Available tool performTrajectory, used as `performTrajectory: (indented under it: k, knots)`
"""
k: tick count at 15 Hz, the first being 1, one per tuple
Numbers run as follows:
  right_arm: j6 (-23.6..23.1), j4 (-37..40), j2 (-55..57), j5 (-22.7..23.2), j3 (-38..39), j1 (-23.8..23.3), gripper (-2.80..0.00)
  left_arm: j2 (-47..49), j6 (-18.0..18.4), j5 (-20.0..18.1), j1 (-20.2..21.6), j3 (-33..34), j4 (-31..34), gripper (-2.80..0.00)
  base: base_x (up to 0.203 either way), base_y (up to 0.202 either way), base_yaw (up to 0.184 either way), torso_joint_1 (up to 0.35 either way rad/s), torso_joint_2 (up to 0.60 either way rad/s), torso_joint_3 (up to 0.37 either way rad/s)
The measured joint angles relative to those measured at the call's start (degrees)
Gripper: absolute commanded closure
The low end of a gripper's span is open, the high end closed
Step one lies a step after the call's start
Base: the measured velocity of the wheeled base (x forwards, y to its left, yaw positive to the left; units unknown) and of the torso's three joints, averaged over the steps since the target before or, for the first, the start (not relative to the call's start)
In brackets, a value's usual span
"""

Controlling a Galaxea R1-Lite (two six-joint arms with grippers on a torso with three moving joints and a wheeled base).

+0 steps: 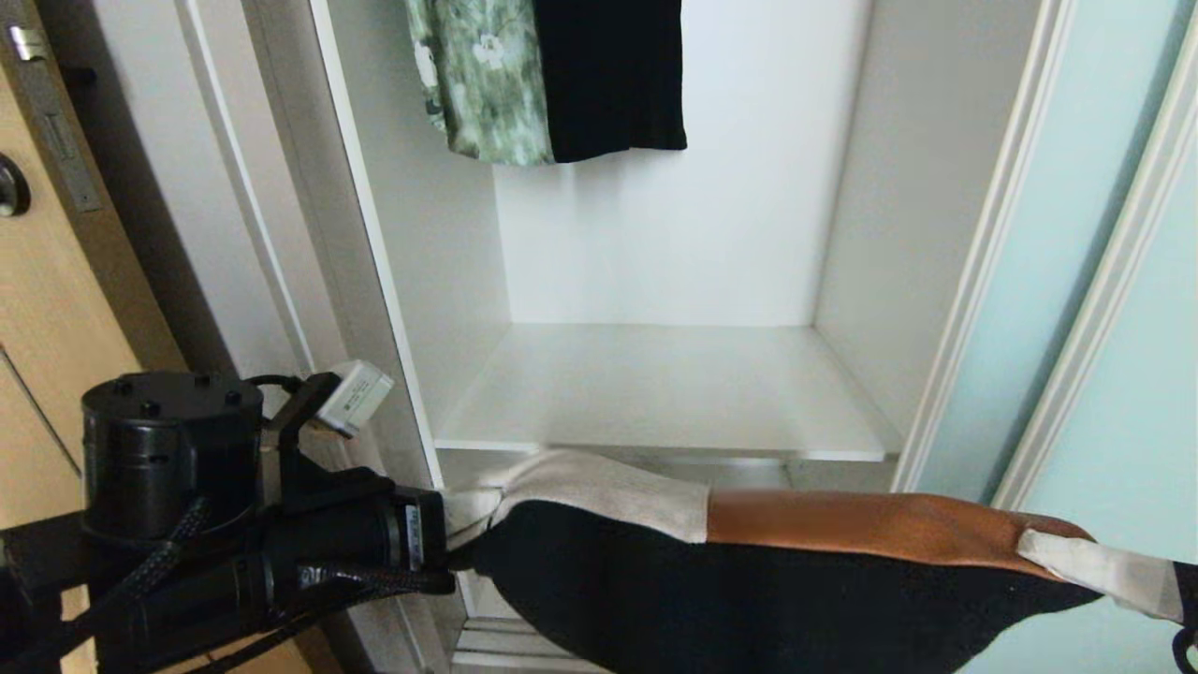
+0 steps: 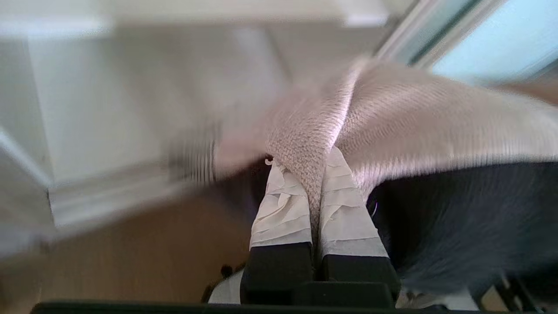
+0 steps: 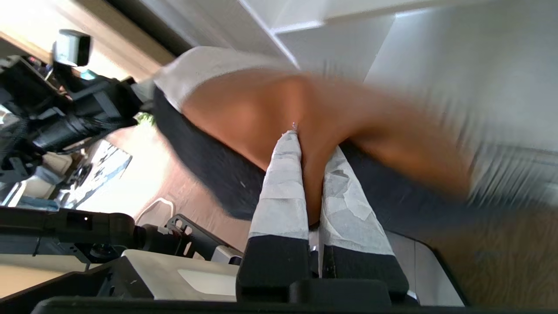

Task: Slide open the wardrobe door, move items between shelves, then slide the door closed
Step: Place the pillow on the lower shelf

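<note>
The cushion (image 1: 749,571) hangs slung between both grippers at six o'clock, just below and in front of the bare white shelf (image 1: 655,393). It looks soft and light (it sags in the middle), so corners seem the best holds. The left gripper (image 2: 314,205) pinches its beige corner; the right gripper (image 3: 311,174) clamps the rust-brown edge, both grippers pointing inward in front of the wardrobe.

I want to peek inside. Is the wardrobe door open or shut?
Open. The sliding wardrobe door is pushed to the right, so the white shelf and hanging clothes show.
</note>
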Motion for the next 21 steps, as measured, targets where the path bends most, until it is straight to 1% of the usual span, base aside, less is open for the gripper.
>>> performTrajectory:
  k: [2,5,8,14,16,19,21]
  knots:
    - [0.0,-0.47,0.66,0.28,0.08,0.0,0.0,0.57,0.0,0.14,-0.08,0.98,-0.7,0.0,-0.197,0.0,-0.001,0.0,0.0,0.004]
    - [-0.01,-1.57,2.17,0.44,1.27,-0.06,0.0,3.21,-0.03,0.47,-0.02,1.75,-5.09,0.0,-0.194,0.0,-0.001,-0.001,0.01,0.003]
    - [0.03,-4.21,2.57,0.44,3.32,-0.09,0.0,5.75,0.03,0.74,0.01,2.25,-7.71,0.0,-0.196,0.0,0.0,0.001,0.0,-0.002]
    - [0.83,-4.32,2.08,0.36,4.63,-0.09,0.0,6.51,0.24,1.02,0.09,2.16,-8.15,0.0,-0.197,0.0,0.0,0.002,0.0,0.0]
    - [0.89,-4.33,1.99,0.38,4.66,-0.11,0.0,6.7,1.04,2.07,0.12,2.14,-8.41,0.0,-0.164,0.0,0.0,-0.001,0.0,0.003]
    - [0.83,-4.28,2.03,0.46,4.99,-0.11,0.0,7.71,1.07,3.48,0.58,1.87,-10.08,0.0,0.0,0.0,0.0,0.0,0.0,0.0]
    - [0.8,-4.44,2.01,0.53,5.49,-0.06,0.0,8.82,1.17,5.48,0.86,1.94,-10.86,0.0,0.0,0.0,0.0,0.001,0.0,-0.013]
